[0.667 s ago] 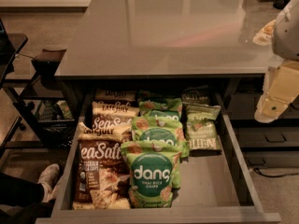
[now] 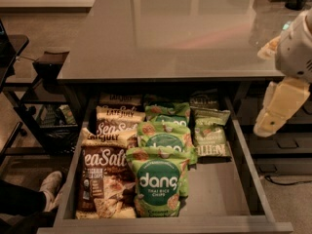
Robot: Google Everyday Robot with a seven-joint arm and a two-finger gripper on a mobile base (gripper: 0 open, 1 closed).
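Slightly lower and closer to the drawer (image 2: 247,155) than a moment ago, the arm (image 2: 295,48) has carried the tool (image 2: 270,117) down past the edge of the surface (image 2: 165,33); drawer and bags have not shifted. The tool hangs in the air just outside the drawer's right wall, touching nothing. It is wide open, and it holds nothing that shows. Nearest to it are the pale green bags (image 2: 210,139), which fill the right-hand row inside the drawer, near that wall but apart from the tool. The drawer is pulled well out from under the surface, so its whole load lies open from above. The bags stand on their bottoms and lean back on one another in three rows running front to back, each top peeking over the one ahead, so the labels face forward and can be read. Counting: three pale green bags on the right; three dang bags (image 2: 158,183) in the middle, with perhaps a fourth at the back, hard to tell; three brown bags (image 2: 105,177) on the left. Bare drawer floor shows in front of the right row. One shoe (image 2: 48,184) rests on the floor by the drawer's left front corner.
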